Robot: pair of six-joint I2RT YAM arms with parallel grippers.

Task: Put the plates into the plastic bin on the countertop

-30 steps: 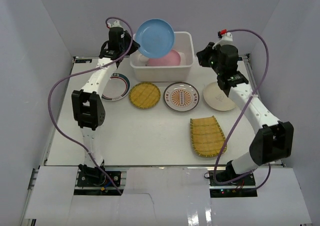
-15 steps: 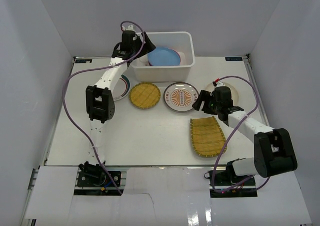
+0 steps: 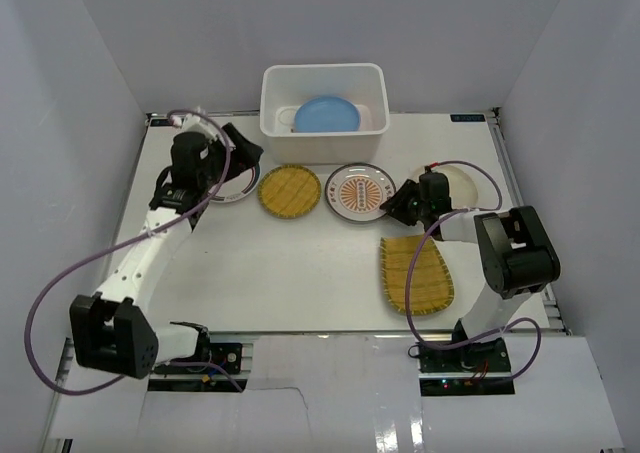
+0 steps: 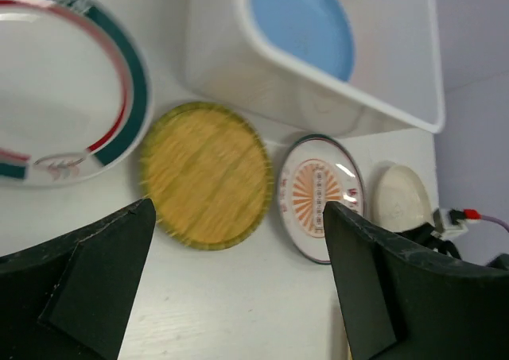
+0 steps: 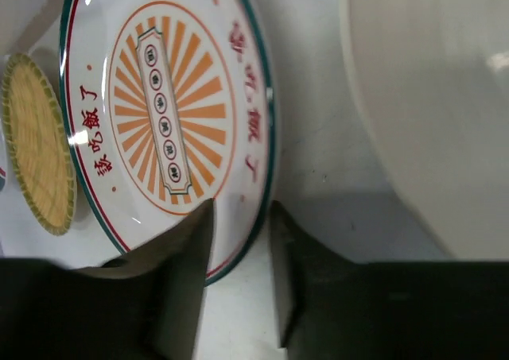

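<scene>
The white plastic bin [image 3: 275, 123] stands at the back of the countertop [image 3: 260, 263] with the light blue plate [image 3: 327, 114] inside. In front lie the green-red rimmed plate [image 3: 232, 185], round bamboo plate [image 3: 289, 190], orange-pattern plate [image 3: 360, 193], cream plate [image 3: 455, 191] and rectangular bamboo plate [image 3: 415, 273]. My left gripper [image 3: 243, 153] hangs wide open and empty above the green-red plate [image 4: 56, 98]. My right gripper [image 5: 242, 225] sits low at the orange-pattern plate's [image 5: 159, 114] right rim, fingers straddling it. A strip of table shows between rim and outer finger.
Pale walls close in the table on three sides. The right arm's cable loops over the rectangular bamboo plate. The cream plate [image 5: 437, 98] lies just right of the right gripper, and the round bamboo plate [image 4: 207, 173] sits near the left one.
The left gripper let the blue plate go into the bin and drew back left over the green-red plate. The right arm came down to the orange-pattern plate's rim, and its jaws narrowed.
</scene>
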